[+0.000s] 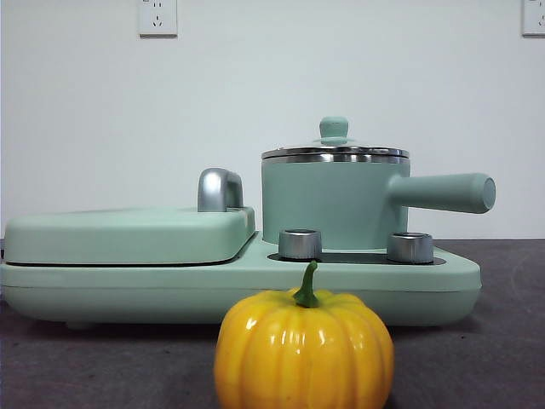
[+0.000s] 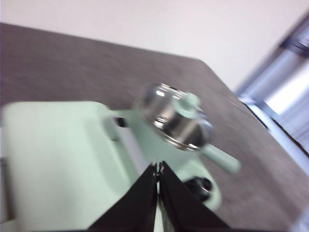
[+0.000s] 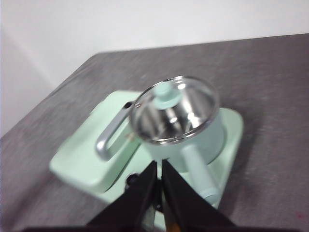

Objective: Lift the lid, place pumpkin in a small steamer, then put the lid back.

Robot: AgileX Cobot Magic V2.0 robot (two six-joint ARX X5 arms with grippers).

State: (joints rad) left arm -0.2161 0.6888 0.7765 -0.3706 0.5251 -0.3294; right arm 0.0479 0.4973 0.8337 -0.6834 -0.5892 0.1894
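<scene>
glossy ribbed yellow pumpkin (image 1: 303, 351) w/ green stem; left gripper (image 2: 158, 166) & right gripper (image 3: 159, 166) jaws closed, empty.

my left pincer (image 2: 158, 166) is two flat black jaws, each a long wedge narrowing to a fine tip, matte and plain, with a pale sliver of light down the seam between them. my right pincer (image 3: 159, 165) has the same build: two black tapering blades with smooth faces. i see no screws, cables or markings on either.
</scene>
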